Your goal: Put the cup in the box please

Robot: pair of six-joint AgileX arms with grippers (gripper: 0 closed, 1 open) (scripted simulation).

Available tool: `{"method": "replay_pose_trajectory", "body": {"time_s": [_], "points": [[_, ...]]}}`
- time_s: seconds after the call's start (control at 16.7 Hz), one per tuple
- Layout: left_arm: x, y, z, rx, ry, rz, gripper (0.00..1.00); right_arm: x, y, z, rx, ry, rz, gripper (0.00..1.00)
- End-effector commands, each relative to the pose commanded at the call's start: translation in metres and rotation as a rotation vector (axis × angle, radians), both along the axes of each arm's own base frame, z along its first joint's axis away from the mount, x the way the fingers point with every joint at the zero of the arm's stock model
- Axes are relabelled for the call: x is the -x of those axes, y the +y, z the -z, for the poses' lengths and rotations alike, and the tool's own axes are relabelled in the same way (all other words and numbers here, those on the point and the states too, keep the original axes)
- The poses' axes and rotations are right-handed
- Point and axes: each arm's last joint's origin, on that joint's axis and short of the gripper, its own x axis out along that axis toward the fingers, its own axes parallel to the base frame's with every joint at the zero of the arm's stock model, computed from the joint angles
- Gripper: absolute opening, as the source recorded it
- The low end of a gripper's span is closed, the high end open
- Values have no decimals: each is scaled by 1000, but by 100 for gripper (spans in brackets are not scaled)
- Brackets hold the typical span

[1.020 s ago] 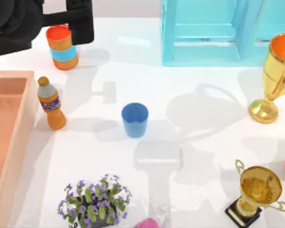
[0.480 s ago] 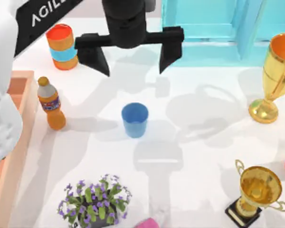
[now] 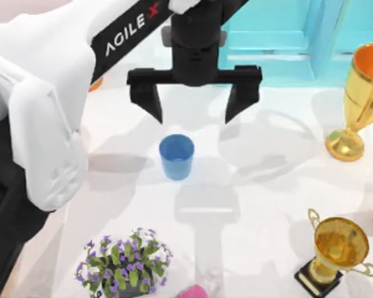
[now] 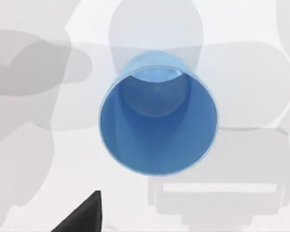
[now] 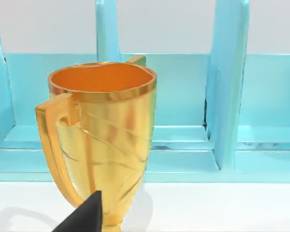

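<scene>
The blue cup (image 3: 176, 156) stands upright near the middle of the white table. My left gripper (image 3: 194, 115) hovers just behind it, toward the table's far side, open with its black fingers (image 3: 150, 99) spread wider than the cup. In the left wrist view I look down into the cup (image 4: 157, 125), with one dark fingertip (image 4: 82, 217) at the picture's edge. My white left arm (image 3: 50, 112) stretches in from the left and hides the box. My right arm stays parked, its wrist camera facing the tall gold trophy (image 5: 104, 140).
A turquoise crate (image 3: 286, 43) stands at the back right. A tall gold trophy (image 3: 360, 99) is at the right edge, a smaller one (image 3: 336, 248) at the front right. A purple-flowered plant (image 3: 125, 264) and a pink object (image 3: 196, 292) sit at the front.
My left arm has swung in from the far left toward the middle. Its open gripper has come closer to the cup, and the arm now covers the box, the bottle and the orange cylinder.
</scene>
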Motion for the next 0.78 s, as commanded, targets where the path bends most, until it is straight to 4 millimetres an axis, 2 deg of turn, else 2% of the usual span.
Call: {"method": "replay_pose_trajectory", "body": {"time_s": [0.24,0.36,0.48,0.78], "points": [[-2,2,1,0,0,-4,100,0,0,0,0,0,0,100],[-2,0,8,3,-3,0,100,0,0,0,0,0,0,100],[-4,-1,24,4,-6,0,100,0,0,0,0,0,0,100],[-2,-1,85,-2,2,0,100,0,0,0,0,0,0,100]]}}
